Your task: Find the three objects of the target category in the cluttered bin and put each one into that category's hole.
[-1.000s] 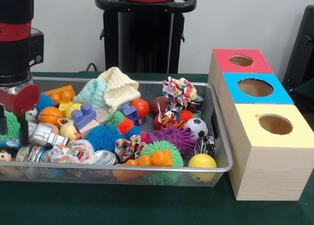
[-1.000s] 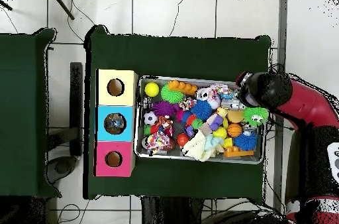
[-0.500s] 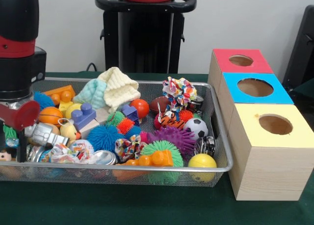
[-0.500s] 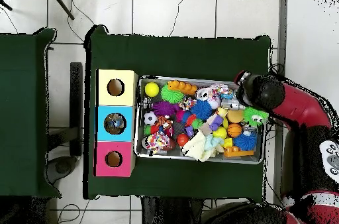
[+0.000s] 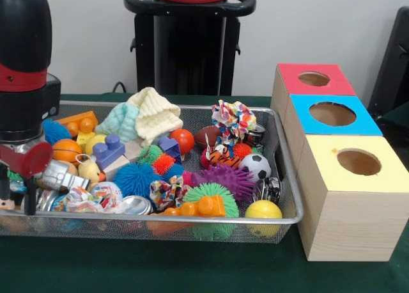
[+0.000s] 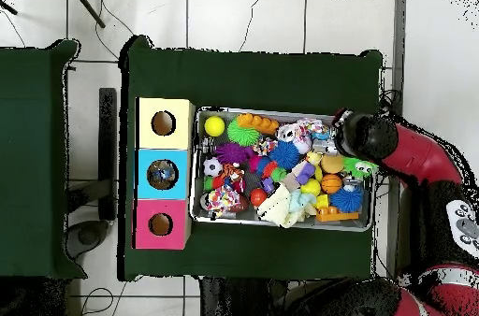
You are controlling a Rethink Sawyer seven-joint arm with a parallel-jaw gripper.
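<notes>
You have the red-and-black gripper (image 5: 14,190) low at the wire mesh bin (image 5: 284,217)'s end farthest from the three coloured hole boxes (image 5: 350,197); it's open and not gripping anything. Sorting looks barely started.

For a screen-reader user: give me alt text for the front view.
A wire-mesh bin crammed with bright toys sits on a green table, with the arm lowered over its left end. To the bin's right stand three wooden boxes with round holes: yellow, blue, red.
</notes>
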